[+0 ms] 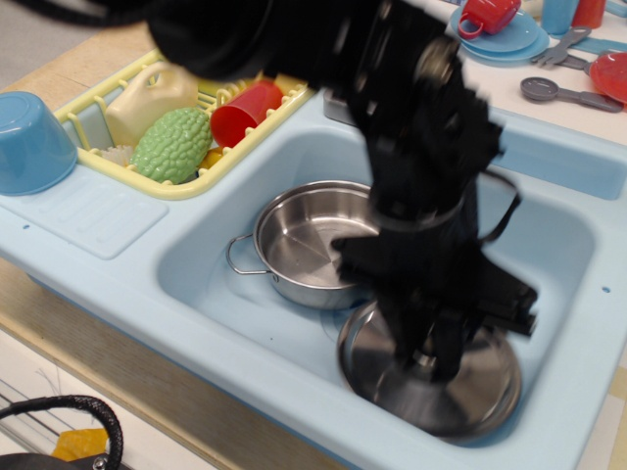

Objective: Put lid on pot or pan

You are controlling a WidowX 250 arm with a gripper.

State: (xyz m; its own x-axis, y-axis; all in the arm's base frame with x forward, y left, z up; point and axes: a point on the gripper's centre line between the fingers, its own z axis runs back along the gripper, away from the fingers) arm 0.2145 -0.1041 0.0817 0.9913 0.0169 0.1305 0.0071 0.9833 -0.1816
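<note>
The lid (377, 370), round and shiny steel, is in the front right of the light-blue sink (554, 245), a little tilted. My gripper (428, 360) comes straight down on its centre, and the fingers are closed around the knob, which they hide. The arm is motion-blurred. The pot (299, 240), shallow steel with wire loop handles, stands open and empty in the sink, just left of and behind the lid, its rim close to the lid's edge.
A yellow dish rack (176, 188) at the back left holds a green vegetable (174, 145), a red cup (245, 110) and a cream item. A blue bowl (29, 142) lies upside down at the far left. Dishes and utensils (509, 34) lie on the counter behind.
</note>
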